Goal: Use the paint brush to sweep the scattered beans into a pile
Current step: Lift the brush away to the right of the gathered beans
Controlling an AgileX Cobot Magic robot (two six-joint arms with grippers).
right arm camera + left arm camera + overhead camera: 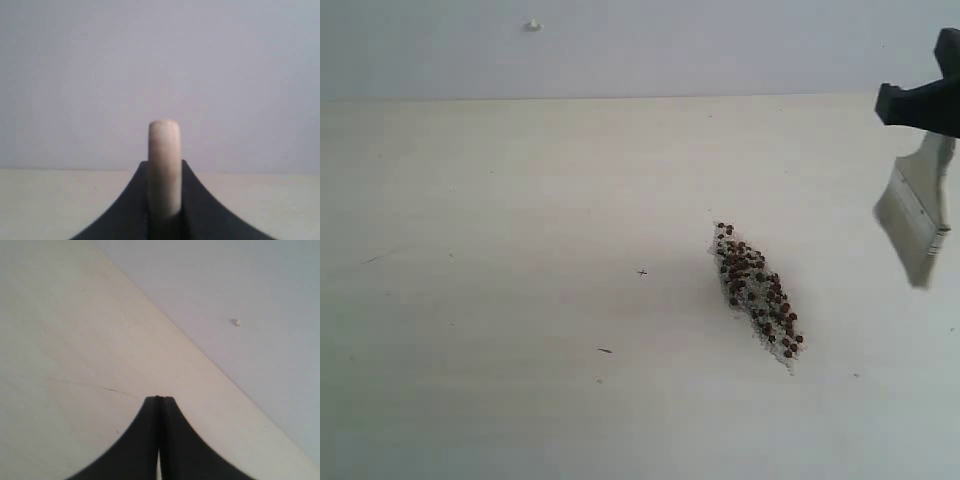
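Left gripper (160,399): black jaws pressed together with nothing between them. It points across bare tabletop toward the far edge, apparently parked out of the way, since the task needs only one tool.

Table (520,350): a pale, cream surface that meets a grey wall (620,50) along its far edge. The left half carries no beans, only a few faint scratches and a small cross-shaped mark (642,272) near the middle.

Wall speck (533,25): a small white fleck high on the wall, playing no part in the work.

Beans (758,295): dark reddish-brown, lying right of the table's middle in one narrow band that slants from upper left to lower right in the exterior view. Fine whitish grains are mixed among them. The beans touch or nearly touch one another and no stray is visible, so the sweep looks largely done. The band could be drawn rounder.

Paint brush (915,215): hanging bristles-down at the right edge of the exterior view, clear of the table and well apart from the beans. At that height it cannot disturb the band.

Right gripper (918,103): closed around the brush's cream handle, whose rounded end stands up between the jaws in the right wrist view. Gripped this way, the wide bristle edge can be dragged flat along the table.
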